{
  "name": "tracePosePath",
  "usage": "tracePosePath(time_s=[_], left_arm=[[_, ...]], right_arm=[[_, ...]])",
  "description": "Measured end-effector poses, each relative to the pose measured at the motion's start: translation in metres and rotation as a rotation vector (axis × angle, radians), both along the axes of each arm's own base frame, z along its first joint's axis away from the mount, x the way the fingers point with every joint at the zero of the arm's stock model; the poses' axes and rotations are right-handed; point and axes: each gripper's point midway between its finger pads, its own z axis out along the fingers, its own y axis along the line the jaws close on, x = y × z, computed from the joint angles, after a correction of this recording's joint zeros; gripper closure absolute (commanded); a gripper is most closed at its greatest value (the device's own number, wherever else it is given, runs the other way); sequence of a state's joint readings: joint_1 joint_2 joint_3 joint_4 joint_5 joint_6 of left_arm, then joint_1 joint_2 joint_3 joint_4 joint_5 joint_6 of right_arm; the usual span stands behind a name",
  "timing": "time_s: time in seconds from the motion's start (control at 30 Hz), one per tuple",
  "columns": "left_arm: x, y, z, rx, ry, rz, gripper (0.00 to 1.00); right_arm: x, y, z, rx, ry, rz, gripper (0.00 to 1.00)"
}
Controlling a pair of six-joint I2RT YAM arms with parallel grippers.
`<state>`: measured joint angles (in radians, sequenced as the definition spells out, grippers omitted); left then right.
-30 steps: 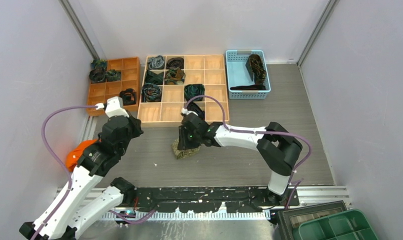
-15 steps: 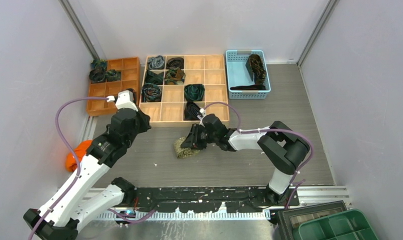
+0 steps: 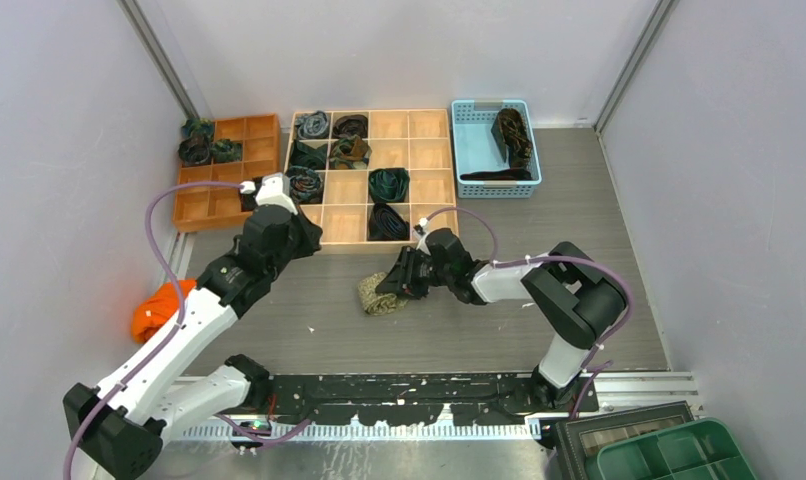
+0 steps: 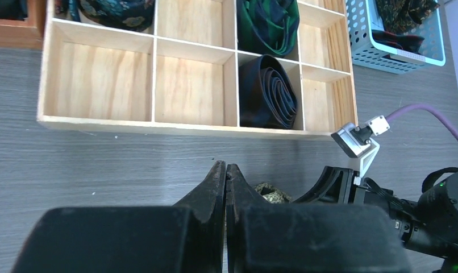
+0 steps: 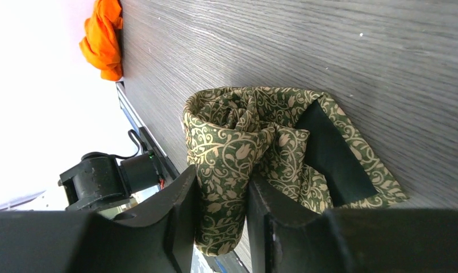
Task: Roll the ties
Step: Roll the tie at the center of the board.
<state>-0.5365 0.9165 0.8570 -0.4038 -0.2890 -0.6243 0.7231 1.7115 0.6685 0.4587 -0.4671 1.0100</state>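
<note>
Right end effector (image 5: 221, 181) was clamped on the rolled olive-gold tie (image 5: 261, 128). The tie lay on the worktop (image 3: 309, 320), just near of the wooden tray (image 4: 158, 126). Left end effector (image 4: 225, 173) was pinched together, holding nothing, by the tray's near-left corner. Other coiled ties (image 4: 267, 91) sat in tray compartments.
</note>
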Motion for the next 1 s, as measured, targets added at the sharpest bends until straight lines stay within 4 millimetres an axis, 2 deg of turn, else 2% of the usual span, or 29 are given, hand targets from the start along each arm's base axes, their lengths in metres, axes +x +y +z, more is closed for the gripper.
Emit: tracePosePath(time_s=[0.13, 0.2, 0.37, 0.63, 0.8, 1.0], left_arm=[[0.004, -0.012, -0.013, -0.005, 0.023, -0.034, 1.0], [0.005, -0.017, -0.02, -0.006, 0.036, -0.052, 1.0], [0.005, -0.032, -0.035, -0.008, 0.055, -0.099, 1.0], [0.007, -0.059, -0.06, -0.005, 0.085, -0.175, 1.0], [0.008, -0.081, -0.08, 0.004, 0.112, -0.232, 1.0], [0.007, -0.1, -0.093, 0.008, 0.127, -0.279, 1.0]], right_arm=[[0.001, -0.007, 0.002, -0.025, -0.023, 0.003, 0.46], [0.001, -0.01, 0.004, -0.039, -0.033, 0.005, 0.43], [0.0, -0.017, 0.003, -0.068, -0.044, 0.007, 0.42], [-0.003, -0.031, 0.005, -0.141, -0.071, 0.002, 0.36], [-0.003, -0.043, -0.002, -0.224, -0.081, 0.0, 0.36], [-0.002, -0.057, -0.005, -0.313, -0.105, -0.004, 0.35]])
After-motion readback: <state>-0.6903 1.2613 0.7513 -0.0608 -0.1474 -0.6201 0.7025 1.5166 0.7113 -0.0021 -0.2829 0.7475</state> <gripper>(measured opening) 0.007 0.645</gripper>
